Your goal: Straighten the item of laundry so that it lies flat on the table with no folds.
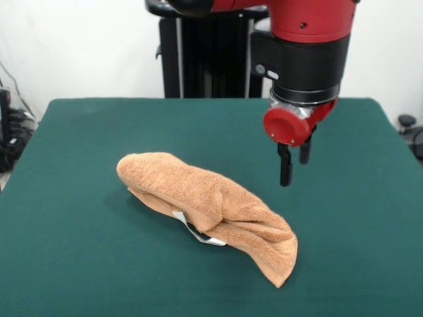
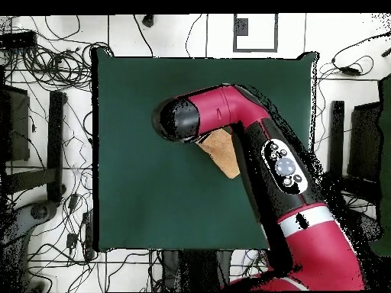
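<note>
The towel [image 1: 210,210] lies bunched into a long, lumpy roll near the middle of the green table [image 1: 79,264], not flat at all. In the front view its long axis runs diagonally, from a rounded end at upper left down to a pointed corner at lower right, nearer the camera. A small white tag [image 1: 201,234] pokes out underneath. The gripper [image 1: 295,164] hangs above the cloth just beside the roll's right flank, touching nothing, its 2 dark fingers [image 1: 285,166] fully open and empty. From overhead, the arm [image 2: 267,152] covers most of the towel [image 2: 222,151].
</note>
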